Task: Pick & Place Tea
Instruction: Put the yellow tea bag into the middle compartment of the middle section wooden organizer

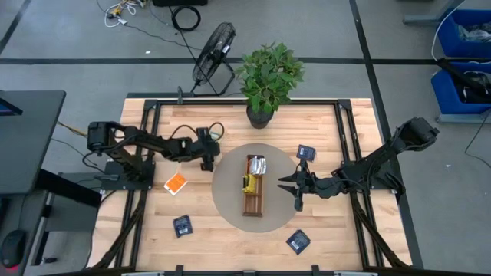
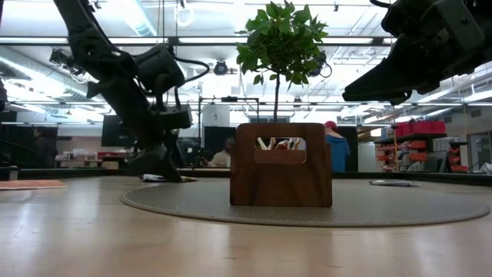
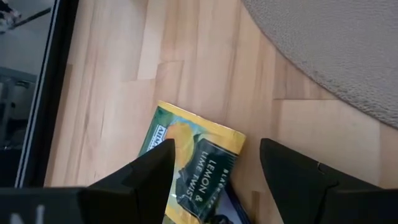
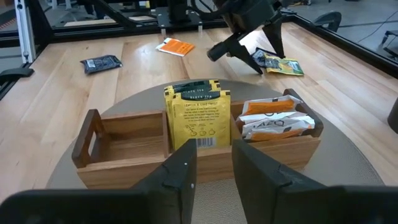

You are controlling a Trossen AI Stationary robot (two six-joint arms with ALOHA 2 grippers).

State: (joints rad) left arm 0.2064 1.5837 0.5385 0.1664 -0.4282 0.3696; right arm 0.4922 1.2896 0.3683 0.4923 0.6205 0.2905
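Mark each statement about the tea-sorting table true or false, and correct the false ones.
1. The wooden tray sits on a round grey mat. True.
2. All tray compartments hold tea. False: one end compartment is bare; the other two hold sachets.
3. The left gripper is over a yellow lemon and lime sachet, fingers open. True.
4. The orange sachet lies on the mat. False: it lies on the bare wood beside the mat.
5. A potted plant stands at the table's edge. True.

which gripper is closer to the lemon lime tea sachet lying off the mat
Left. The left gripper hangs open right over the yellow sachet; the right gripper is across the mat, beside the wooden tray.
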